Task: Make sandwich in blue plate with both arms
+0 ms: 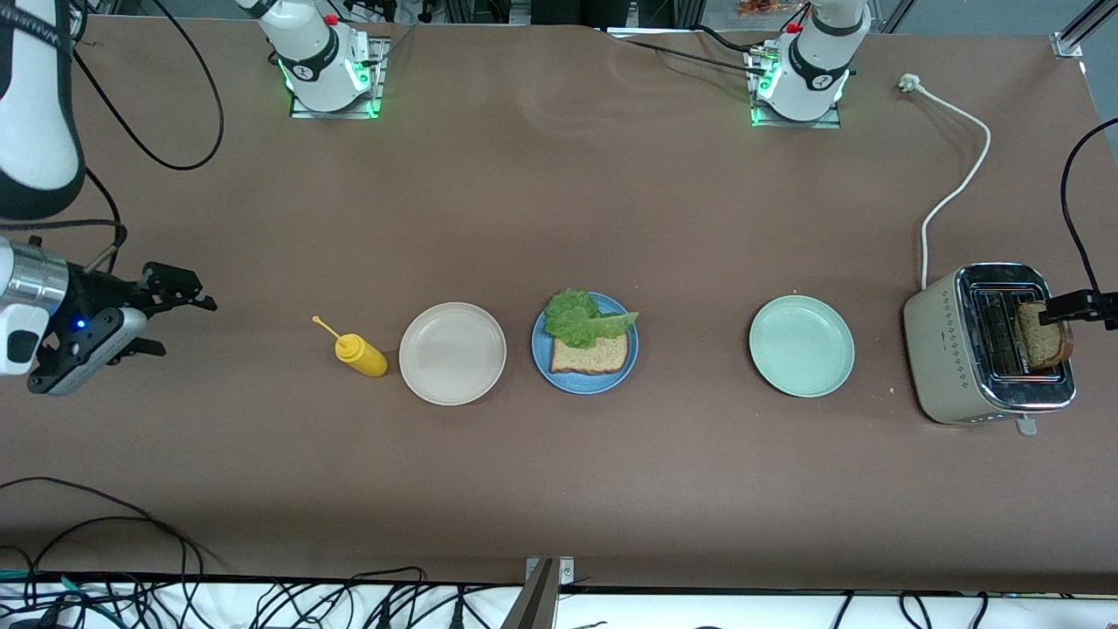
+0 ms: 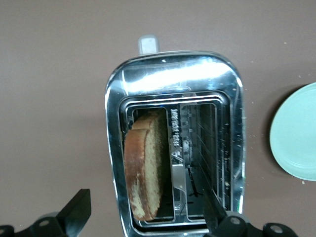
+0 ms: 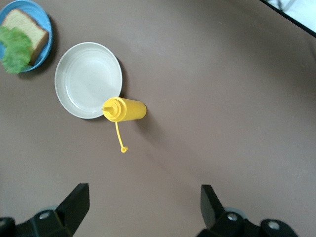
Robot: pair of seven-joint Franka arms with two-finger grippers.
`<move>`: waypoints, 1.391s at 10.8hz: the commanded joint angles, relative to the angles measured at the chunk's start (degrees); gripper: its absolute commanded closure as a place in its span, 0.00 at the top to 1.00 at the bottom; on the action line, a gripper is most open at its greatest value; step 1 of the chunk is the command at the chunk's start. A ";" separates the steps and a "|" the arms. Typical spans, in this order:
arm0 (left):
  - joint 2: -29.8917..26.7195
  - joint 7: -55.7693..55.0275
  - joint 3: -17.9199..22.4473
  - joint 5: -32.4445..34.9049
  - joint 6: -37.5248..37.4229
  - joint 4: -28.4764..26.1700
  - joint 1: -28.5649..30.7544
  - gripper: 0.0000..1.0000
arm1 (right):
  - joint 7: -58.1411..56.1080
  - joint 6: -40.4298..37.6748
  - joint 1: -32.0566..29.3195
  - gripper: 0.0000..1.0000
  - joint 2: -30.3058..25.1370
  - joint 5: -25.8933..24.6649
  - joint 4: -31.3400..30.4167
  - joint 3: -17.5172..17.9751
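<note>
The blue plate (image 1: 541, 360) (image 3: 45, 29) lies mid-table and holds one brown bread slice (image 1: 594, 354) (image 3: 27, 27) with a ruffled lettuce leaf (image 1: 581, 319) (image 3: 15, 54) lying partly on it. A second bread slice (image 1: 1044, 336) (image 2: 145, 163) stands in one slot of the toaster (image 1: 939, 341) (image 2: 173, 79) at the left arm's end. My left gripper (image 1: 1083, 307) (image 2: 146, 217) hangs open over the toaster, its fingers to either side of that slice and apart from it. My right gripper (image 1: 175, 323) (image 3: 143, 205) waits open and empty over bare table at the right arm's end.
A beige plate (image 1: 452, 353) (image 3: 88, 79) lies beside the blue plate, with a yellow squeeze bottle (image 1: 361, 355) (image 3: 126, 109) on its side against it. A mint-green plate (image 1: 801, 345) (image 2: 296, 133) lies between blue plate and toaster. The toaster's white cord (image 1: 956, 175) runs toward the left arm's base.
</note>
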 commanded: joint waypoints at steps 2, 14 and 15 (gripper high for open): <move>4.49 -0.16 -0.57 -1.29 3.18 2.12 2.02 0.95 | 15.12 3.39 4.14 1.00 -12.90 -6.23 -14.13 -1.03; 4.50 -2.53 -0.92 -3.69 -2.50 5.35 1.59 0.00 | 25.17 0.59 8.02 1.00 -21.10 -9.22 -15.05 -8.06; 3.54 -2.62 -1.27 -3.60 -4.96 6.24 1.23 0.00 | 25.35 1.11 7.93 1.00 -21.02 -9.83 -15.05 -8.06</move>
